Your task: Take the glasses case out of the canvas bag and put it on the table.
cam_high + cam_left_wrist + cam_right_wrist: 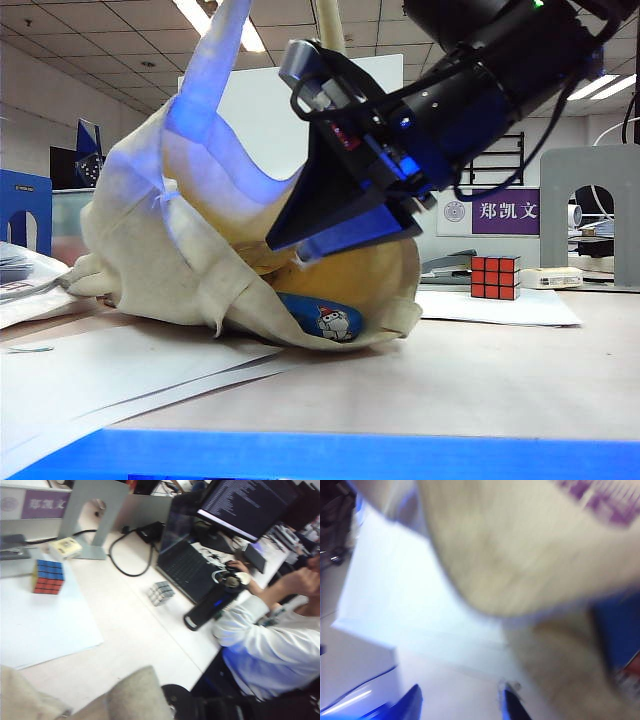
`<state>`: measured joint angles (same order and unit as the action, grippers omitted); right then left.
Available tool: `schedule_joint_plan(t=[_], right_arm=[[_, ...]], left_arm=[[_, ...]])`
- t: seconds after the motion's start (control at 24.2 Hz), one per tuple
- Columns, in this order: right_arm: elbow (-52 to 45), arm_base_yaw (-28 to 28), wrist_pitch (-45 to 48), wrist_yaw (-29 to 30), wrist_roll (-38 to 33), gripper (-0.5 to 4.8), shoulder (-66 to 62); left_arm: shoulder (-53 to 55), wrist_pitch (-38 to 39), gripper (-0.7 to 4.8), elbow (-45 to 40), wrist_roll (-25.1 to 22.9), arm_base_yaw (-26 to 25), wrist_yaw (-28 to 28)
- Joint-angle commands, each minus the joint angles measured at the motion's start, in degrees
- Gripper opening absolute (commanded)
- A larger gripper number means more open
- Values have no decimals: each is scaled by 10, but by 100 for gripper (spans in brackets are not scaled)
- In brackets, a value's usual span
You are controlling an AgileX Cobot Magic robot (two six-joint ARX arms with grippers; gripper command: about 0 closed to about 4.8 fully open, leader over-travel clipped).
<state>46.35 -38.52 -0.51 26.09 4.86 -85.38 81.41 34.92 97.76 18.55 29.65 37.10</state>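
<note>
Office room, drop ceiling [90, 30] with white tiles, long fluorescent strips [245, 35] lit. White board panel [265, 110] standing behind desk. Purple sign [505, 211] with white Chinese characters further back, grey metal bracket stand [590, 215] beside it. Blue partition [22, 212] far left. Left wrist view: neighbouring desk with dark monitor [250, 505] full of text, black laptop [187, 562], black cable [122, 560] looping across, person in white sleeve [270, 640] seated.
</note>
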Motion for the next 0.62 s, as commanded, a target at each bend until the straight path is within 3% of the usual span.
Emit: schedule_joint_plan(t=[0.04, 0.17, 0.29, 0.62], right_arm=[[3, 1, 62, -30, 14, 208, -23], [4, 6, 73, -39, 42, 208, -59], [5, 9, 81, -101, 128, 209, -87], [78, 37, 87, -105, 134, 212, -94]], left_arm=[[-3, -12, -6, 2, 4, 1, 43], [-5, -12, -6, 3, 18, 1, 61], [-7, -10, -5, 4, 20, 1, 113], [-17, 8, -5, 4, 42, 1, 147]])
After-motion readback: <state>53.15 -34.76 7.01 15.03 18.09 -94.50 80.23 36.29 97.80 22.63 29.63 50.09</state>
